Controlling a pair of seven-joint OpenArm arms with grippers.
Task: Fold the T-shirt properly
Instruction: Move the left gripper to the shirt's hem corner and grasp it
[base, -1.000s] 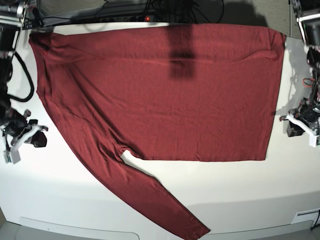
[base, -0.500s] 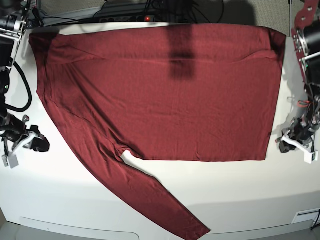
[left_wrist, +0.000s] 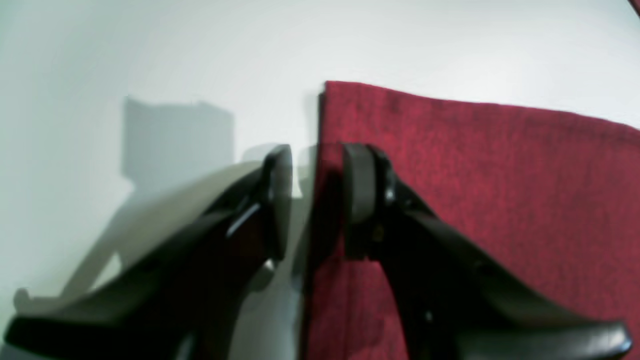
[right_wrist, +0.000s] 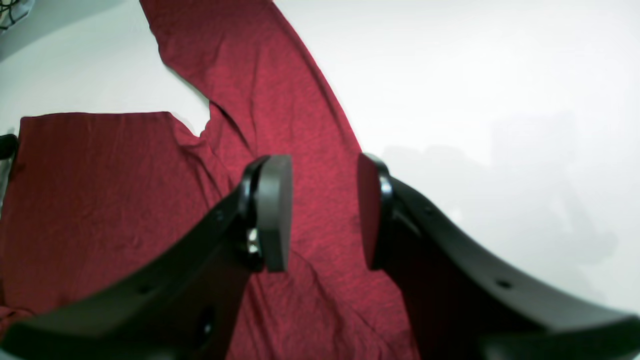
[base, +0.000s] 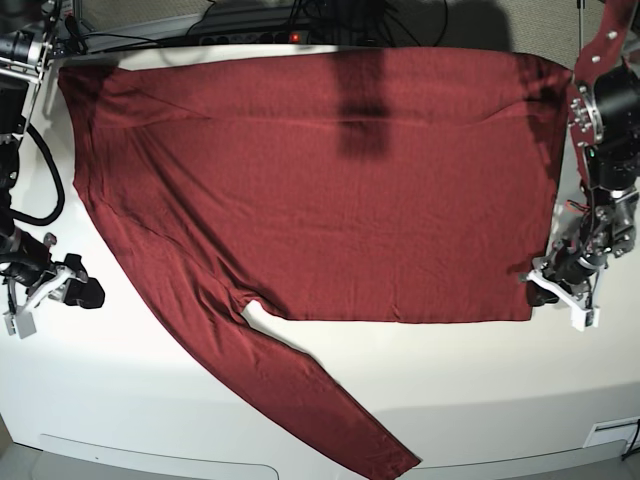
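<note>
The T-shirt (base: 330, 180) lies flat on the white table (base: 130, 400), covering most of the far half, with 1 long sleeve (base: 290, 390) running diagonally toward the near edge. The far side is already folded in, its sleeve laid over the body, so by my reading the task is under way: the near side is left to do, and both arms are only getting into position at the shirt's edges. Left gripper (left_wrist: 315, 200) sits low at the near corner of the shirt's hem side; its jaws are a little apart, 1 finger over the red fabric and 1 over bare table, straddling the edge with nothing pinched between them as far as the wrist view shows. In the base view the left gripper (base: 548, 292) is just at that corner. Right gripper (right_wrist: 322, 215) hangs off the cloth beside the shirt, jaws apart and holding nothing; the fabric in its wrist view looks lightly wrinkled. In the base view the right gripper (base: 75, 290) is beside the shirt, off the cloth, over bare table.
</note>
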